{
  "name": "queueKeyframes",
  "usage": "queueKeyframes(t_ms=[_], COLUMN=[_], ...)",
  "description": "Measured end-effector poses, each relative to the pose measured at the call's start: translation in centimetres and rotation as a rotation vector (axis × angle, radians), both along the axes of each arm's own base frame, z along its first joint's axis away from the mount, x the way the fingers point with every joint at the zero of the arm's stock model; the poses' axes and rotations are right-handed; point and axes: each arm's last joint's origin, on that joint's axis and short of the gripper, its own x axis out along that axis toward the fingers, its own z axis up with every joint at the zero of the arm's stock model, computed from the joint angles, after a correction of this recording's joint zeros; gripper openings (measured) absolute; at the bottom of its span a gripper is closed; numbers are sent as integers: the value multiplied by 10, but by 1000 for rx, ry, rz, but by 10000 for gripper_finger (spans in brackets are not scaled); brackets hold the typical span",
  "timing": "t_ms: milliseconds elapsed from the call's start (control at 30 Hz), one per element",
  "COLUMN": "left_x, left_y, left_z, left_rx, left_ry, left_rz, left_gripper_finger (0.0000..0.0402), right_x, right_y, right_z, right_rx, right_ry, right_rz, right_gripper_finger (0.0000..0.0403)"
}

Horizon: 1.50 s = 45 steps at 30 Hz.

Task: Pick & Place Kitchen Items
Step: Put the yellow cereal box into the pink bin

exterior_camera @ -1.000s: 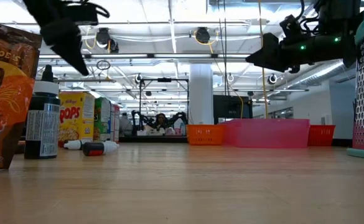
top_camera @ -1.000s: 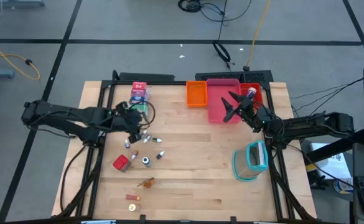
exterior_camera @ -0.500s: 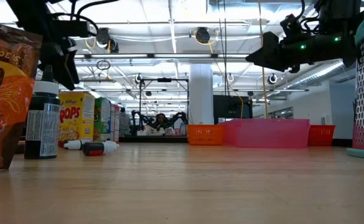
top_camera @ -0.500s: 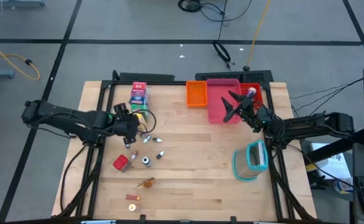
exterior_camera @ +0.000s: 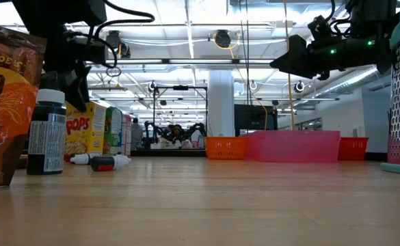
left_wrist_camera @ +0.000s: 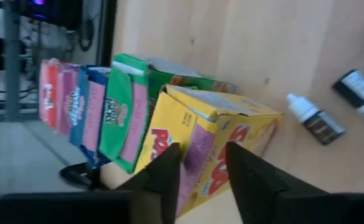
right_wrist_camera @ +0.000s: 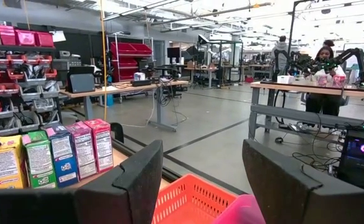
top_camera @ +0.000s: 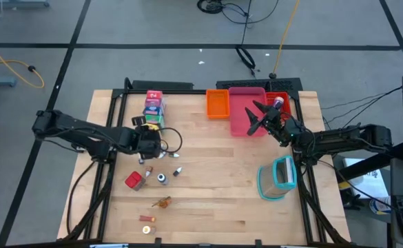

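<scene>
- My left pincer (left_wrist_camera: 199, 180) hangs with its fingers a narrow gap apart, nothing between them, just above the yellow carton (left_wrist_camera: 213, 146).
- That yellow carton stands at the near end of a row: right behind it the green carton (left_wrist_camera: 132, 106), then the blue-white carton (left_wrist_camera: 88, 109), the pink-purple carton and the red carton (left_wrist_camera: 48, 93), all touching side to side.
- Beside my left pincer, away from the row, small white bottles (top_camera: 167, 156) lie scattered on the worktop (top_camera: 215, 186); a dark-capped bottle (exterior_camera: 46, 133) stands upright near them.
- Farther out from it sit the red cube (top_camera: 133, 180) and the orange-brown bits (top_camera: 162, 202).
- My right pincer (top_camera: 254, 117) is spread wide and empty, raised over the pink tray (top_camera: 243, 110).
- The orange tray (top_camera: 217, 103) lies just beside that pink tray, and the teal-rimmed container (top_camera: 277, 177) stands near my right arm, well apart from the cartons.
</scene>
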Motion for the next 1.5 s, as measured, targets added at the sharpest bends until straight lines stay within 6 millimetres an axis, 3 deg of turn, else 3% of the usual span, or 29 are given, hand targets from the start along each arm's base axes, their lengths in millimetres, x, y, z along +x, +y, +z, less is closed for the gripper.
queueKeyframes(t_ms=[267, 633, 1133, 1500], left_x=[3, 4, 25, 67], left_y=[0, -6, -11, -1], left_z=[-5, 2, 71, 99], left_rx=[3, 3, 100, 177], left_ry=[42, 3, -137, -325], left_rz=[-2, 10, -48, -240], left_gripper_finger=[9, 1, 0, 0], right_x=[0, 0, 0, 3], right_y=[0, 0, 0, 3], right_z=[1, 1, 2, 2], right_rx=[-2, -4, -5, 1], right_ry=[-6, -15, -20, -36], right_rz=[0, -1, -2, 163], right_gripper_finger=[212, 212, 212, 212])
